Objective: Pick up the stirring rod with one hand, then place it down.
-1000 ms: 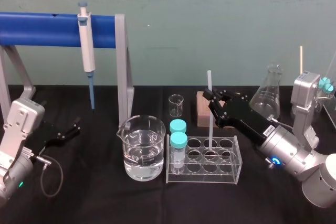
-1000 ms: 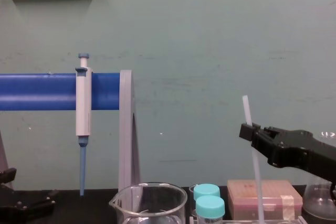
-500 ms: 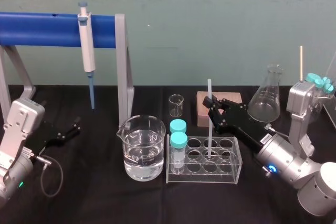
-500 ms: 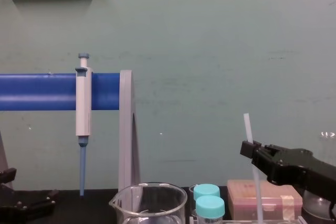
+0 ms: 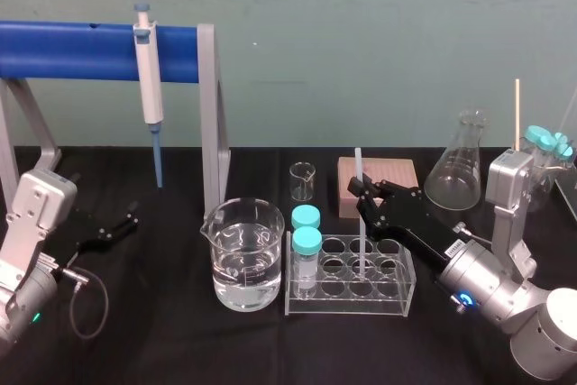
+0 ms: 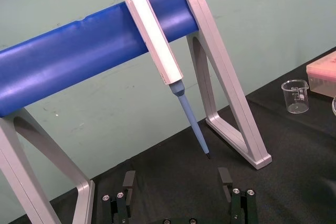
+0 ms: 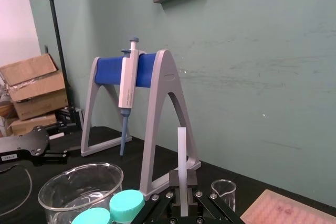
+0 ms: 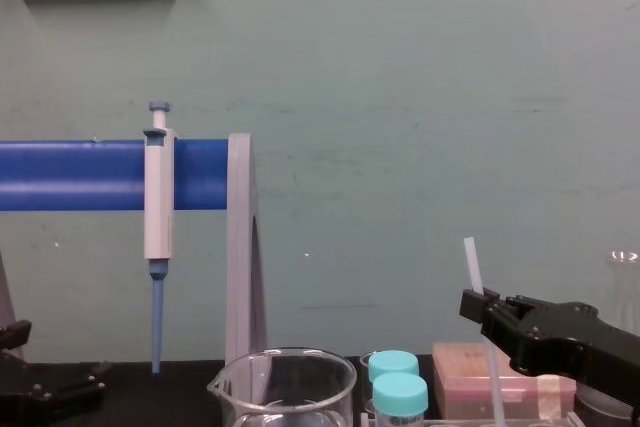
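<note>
**Rod lowered into the rack, right pincer clamped on it**

The right pincer [image 5: 362, 188] grips the stirring rod [image 5: 358, 164] just below its top end and holds it close to upright over the middle of the worktop [image 5: 162, 340]. The rod's lower end is down among the wells of the clear tube rack [image 5: 397, 299]; which well it is in, and whether it touches bottom, cannot be told.

Room around the rod is tight. Two teal-capped vials [image 5: 306, 241] stand in the rack's left wells, and the large beaker [image 5: 242, 254] is just beside the rack on its left. The pink block [image 5: 392, 171] and the small beaker [image 5: 302, 180] are behind it, and the conical flask [image 5: 455, 169] is toward the back right. Bare worktop lies along the front edge and between the large beaker and the left pincer [image 5: 126, 221]. That pincer rests near the left edge with its fingers [image 6: 128, 179] spread open, below the pipette [image 5: 149, 87] hanging on the blue stand [image 5: 72, 50].

Compared with a second ago, the right pincer and the rod sit clearly lower. The left arm has not moved.
</note>
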{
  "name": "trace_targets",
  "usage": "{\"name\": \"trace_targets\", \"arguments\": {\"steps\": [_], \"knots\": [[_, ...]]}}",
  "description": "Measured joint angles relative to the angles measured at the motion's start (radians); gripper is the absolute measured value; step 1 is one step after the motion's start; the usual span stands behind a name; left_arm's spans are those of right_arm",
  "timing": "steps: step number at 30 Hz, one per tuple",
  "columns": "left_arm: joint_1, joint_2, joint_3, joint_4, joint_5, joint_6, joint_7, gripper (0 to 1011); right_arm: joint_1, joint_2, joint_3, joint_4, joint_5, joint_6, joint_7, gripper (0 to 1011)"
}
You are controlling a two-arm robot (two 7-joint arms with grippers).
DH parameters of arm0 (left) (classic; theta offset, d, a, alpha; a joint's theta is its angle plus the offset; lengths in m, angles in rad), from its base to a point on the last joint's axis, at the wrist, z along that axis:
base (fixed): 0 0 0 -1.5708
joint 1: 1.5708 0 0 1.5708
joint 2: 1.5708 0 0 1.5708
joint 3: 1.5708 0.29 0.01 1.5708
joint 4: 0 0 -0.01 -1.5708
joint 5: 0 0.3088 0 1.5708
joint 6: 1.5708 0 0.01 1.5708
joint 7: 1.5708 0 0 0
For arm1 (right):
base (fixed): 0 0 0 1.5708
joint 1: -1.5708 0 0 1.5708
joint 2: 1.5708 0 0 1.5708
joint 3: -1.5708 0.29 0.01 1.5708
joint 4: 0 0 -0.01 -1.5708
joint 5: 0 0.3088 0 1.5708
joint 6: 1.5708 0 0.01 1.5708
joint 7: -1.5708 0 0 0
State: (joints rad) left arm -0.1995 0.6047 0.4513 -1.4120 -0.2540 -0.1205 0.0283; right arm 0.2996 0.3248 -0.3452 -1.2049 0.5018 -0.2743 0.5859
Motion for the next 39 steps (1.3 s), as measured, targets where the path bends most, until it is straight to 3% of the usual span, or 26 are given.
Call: {"name": "trace_targets", "arguments": {"steps": [11, 17, 21, 24, 39], "knots": [[0.000, 0.000, 0.000, 0.000, 0.000, 0.000, 0.000, 1000, 0.001, 0.000, 0.000, -0.001, 0.001, 0.000, 0.001, 80], [0.000, 0.000, 0.000, 0.000, 0.000, 0.000, 0.000, 1000, 0.001, 0.001, 0.000, -0.001, 0.002, 0.001, 0.002, 295], [0.000, 0.000, 0.000, 0.000, 0.000, 0.000, 0.000, 1000, 0.001, 0.001, 0.000, -0.001, 0.003, 0.001, 0.003, 377], [0.000, 0.000, 0.000, 0.000, 0.000, 0.000, 0.000, 1000, 0.002, 0.001, 0.000, -0.001, 0.003, 0.001, 0.004, 517], [0.000, 0.000, 0.000, 0.000, 0.000, 0.000, 0.000, 1000, 0.002, 0.001, 0.000, -0.001, 0.004, 0.002, 0.005, 947]]}}
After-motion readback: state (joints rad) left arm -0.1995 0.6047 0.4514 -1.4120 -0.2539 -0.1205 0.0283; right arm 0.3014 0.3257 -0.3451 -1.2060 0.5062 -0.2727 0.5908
